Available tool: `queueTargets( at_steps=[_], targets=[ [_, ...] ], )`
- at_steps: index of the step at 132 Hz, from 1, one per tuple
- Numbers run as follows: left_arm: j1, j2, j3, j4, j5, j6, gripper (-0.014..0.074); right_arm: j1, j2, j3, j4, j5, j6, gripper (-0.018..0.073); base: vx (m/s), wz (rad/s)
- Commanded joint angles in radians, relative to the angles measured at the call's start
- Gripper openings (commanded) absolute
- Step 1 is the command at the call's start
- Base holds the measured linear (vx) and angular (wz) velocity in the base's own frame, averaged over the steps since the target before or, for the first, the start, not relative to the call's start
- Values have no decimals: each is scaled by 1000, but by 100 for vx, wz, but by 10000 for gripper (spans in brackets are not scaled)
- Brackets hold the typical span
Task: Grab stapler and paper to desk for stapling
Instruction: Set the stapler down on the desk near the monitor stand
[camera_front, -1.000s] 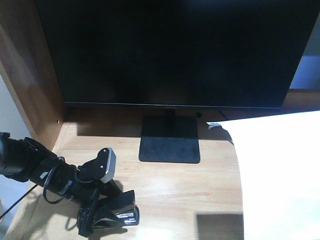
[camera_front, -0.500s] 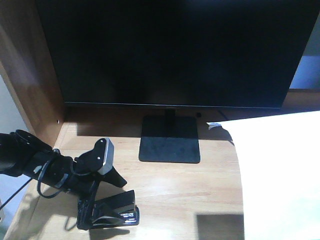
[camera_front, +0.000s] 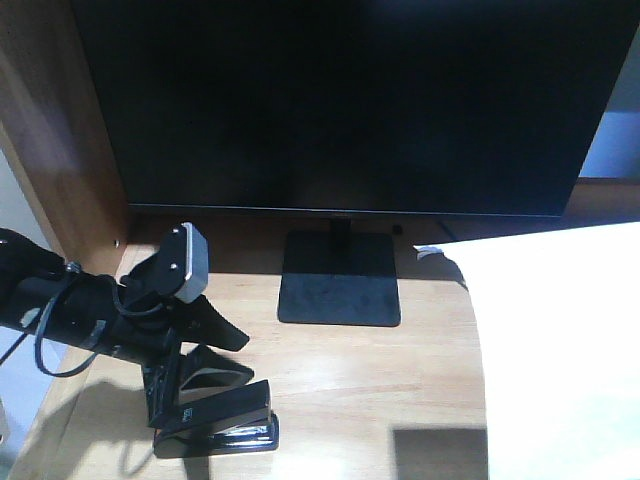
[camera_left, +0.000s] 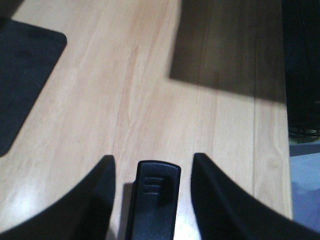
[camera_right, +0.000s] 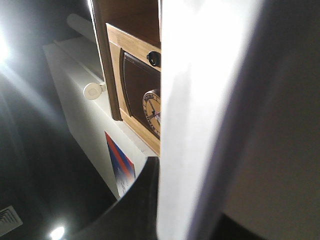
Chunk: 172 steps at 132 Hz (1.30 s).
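**Moved: left arm (camera_front: 90, 320) lifted clear**

It rose and backed off since a second ago. The left fingers (camera_left: 95, 200) are released, straddling the small black desktop stapler (camera_front: 222, 420) with gaps both sides. It sits near the light wood-grain counter (camera_front: 400, 380) front-left edge, bare wood toward the black monitor base (camera_front: 340, 285). The right fingers (camera_right: 135, 205) grasp the white paper sheet (camera_front: 560, 350).

The small black plastic stapler (camera_front: 235, 412) and wide black flat monitor (camera_front: 340, 100) contrast with the pale wood-grain desk top (camera_front: 400, 370) and plain white rectangular paper sheet (camera_front: 560, 350).
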Motion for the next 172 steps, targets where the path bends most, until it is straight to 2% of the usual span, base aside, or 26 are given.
queueTargets(
  at_steps=[1,38,94,126,172],
  targets=[
    [-3,-68,-17,-43,42,-13,212,-8,8,-26,3,-46,-6,-6,0,0],
    [-3,-95,-17,-43,46,-13,-7,-8,8,-26,3,-46,-6,-6,0,0],
    [-3,-88,-17,-36,-22,-9,-8,-8,8,-26,3,-45,-6,-6,0,0],
    [-4,-8,-17,-19,15,-6,-8,-8,8,-26,3,-45,-6,-6,0,0],
    [-4,49,-17,-16,11,-6,-7,-8,8,-26,3,-45,-6,-6,0,0]
  ],
)
